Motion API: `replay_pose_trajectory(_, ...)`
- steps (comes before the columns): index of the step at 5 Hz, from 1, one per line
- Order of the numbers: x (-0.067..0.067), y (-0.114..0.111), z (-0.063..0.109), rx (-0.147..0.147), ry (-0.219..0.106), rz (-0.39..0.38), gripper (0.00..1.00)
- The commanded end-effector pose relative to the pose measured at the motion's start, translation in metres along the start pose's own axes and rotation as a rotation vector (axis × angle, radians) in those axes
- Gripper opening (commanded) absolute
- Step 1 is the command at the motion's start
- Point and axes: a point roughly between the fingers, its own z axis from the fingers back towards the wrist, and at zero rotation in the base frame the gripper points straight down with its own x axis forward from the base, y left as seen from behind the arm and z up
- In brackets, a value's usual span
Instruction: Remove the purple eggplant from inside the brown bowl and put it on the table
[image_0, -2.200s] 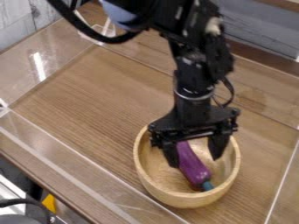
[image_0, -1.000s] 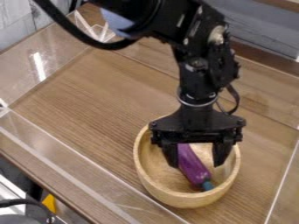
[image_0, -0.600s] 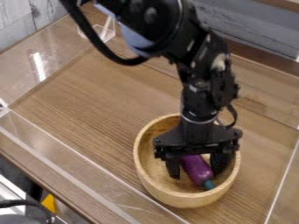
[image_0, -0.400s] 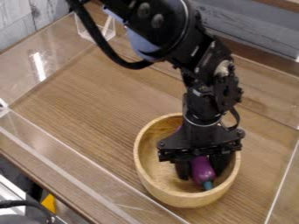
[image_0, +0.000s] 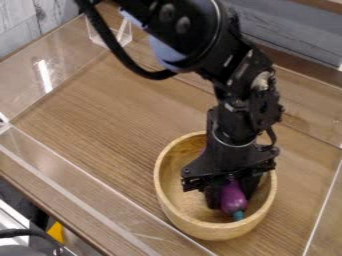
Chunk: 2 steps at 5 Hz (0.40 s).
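The brown bowl (image_0: 178, 205), a wide tan wooden bowl, sits on the table (image_0: 107, 110) near its front right corner. Inside it lies the purple eggplant (image_0: 234, 198), with its teal-green tip towards the bowl's front wall. My gripper (image_0: 227, 184) reaches straight down into the bowl, its black fingers closed on the eggplant's thick middle. Only the lower part of the eggplant shows below the fingers.
Clear acrylic walls (image_0: 80, 185) run along the table's edges, close to the bowl at the front. The black arm (image_0: 201, 50) rises up and left from the bowl. Bare wood-grain tabletop stretches to the left and behind the bowl.
The gripper has come down into the bowl with its fingers spread around the eggplant, then drawn them together onto it. The bowl and the eggplant have stayed in place.
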Motion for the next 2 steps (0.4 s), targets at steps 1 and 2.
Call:
replay_pose_trajectory(1, -0.0009, -0.0003, 0.0175, -0.040, -0.027, 0.042, 0.00)
replay_pose_trajectory(2, -0.0018, 0.0053, 0.0259, -0.040, -0.030, 0.093, 0.00)
